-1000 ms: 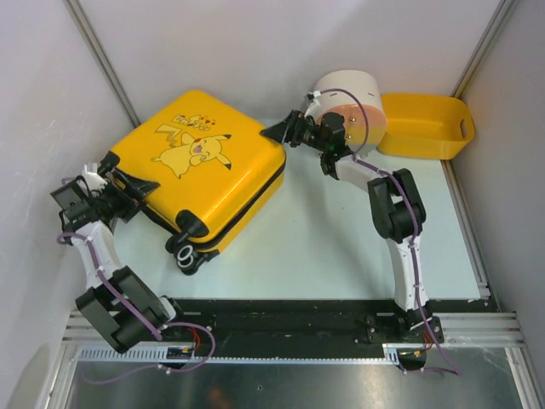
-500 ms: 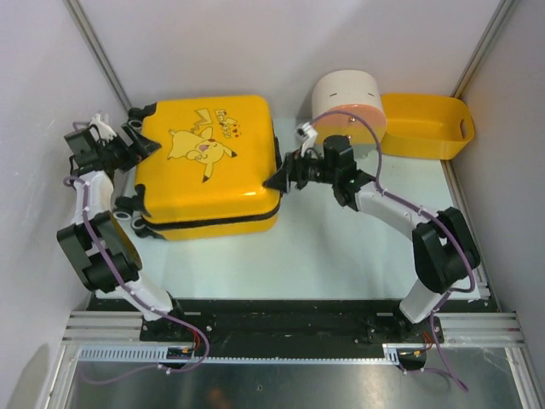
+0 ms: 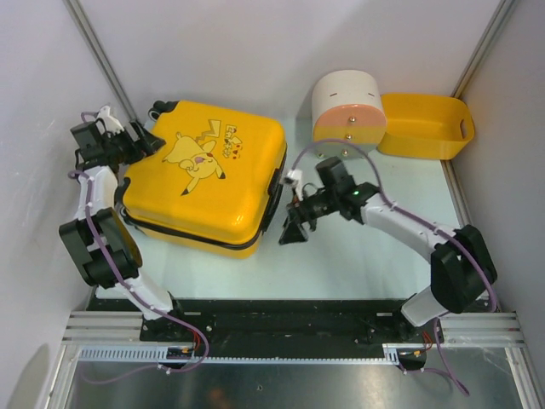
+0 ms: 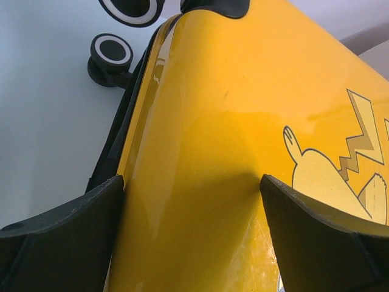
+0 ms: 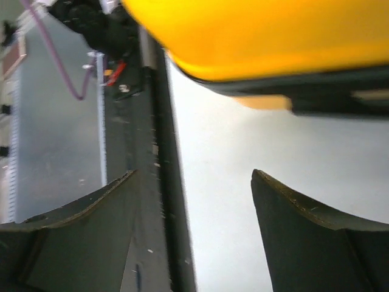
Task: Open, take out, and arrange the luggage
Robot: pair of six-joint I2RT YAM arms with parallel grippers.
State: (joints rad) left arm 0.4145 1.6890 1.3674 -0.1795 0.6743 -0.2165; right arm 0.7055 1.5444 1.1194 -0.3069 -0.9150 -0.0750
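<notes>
Top external view first: the luggage (image 3: 204,175) lies shut and flat on the pale surface (image 3: 366,247), toward the rear left. Its Pikachu print (image 3: 197,158) faces up and a dark zip seam runs round its side. It sits a little askew to the walls, with its black wheels (image 4: 111,52) at the far-left end. The left fingers (image 4: 61,237) are at that same far-left corner, spread wide. From the left wrist camera the yellow shell fills the whole gap between them, though I can't make out whether either finger actually presses on it. The right fingers (image 5: 79,231) hang just off the near-right corner of the case, pointing down and toward the front, also well apart. Only bare surface and the black rail (image 5: 164,182) along the near edge show between them, so they hold nothing. In the right wrist view the case's dark-edged rim runs across above them. At the back right stands a round cream-and-pink box (image 3: 347,106), with a yellow basket (image 3: 426,125) just beside it on the right. Both are apart from the luggage.
</notes>
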